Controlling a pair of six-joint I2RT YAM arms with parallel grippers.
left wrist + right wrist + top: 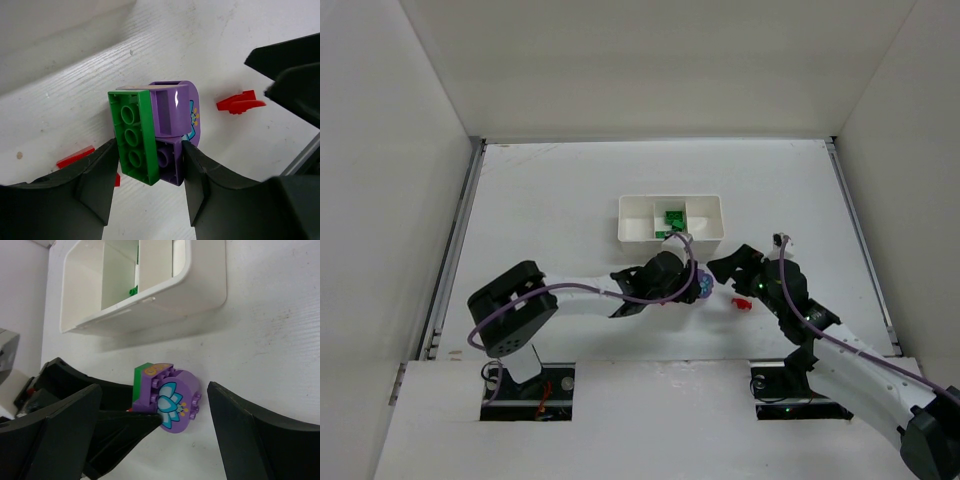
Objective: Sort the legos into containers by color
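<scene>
My left gripper is shut on a joined clump: a green brick stuck to a purple brick that carries a round purple flower-printed piece. It holds the clump just above the table, in front of the white tray. My right gripper is open, its fingers pointing towards the purple end of the clump without touching it. Green legos lie in the tray's middle compartment. The tray also shows in the right wrist view with a green piece inside. The end compartments look empty.
Red legos lie on the table: one by the right gripper, also in the left wrist view, and another beside the left finger. White walls enclose the table on three sides.
</scene>
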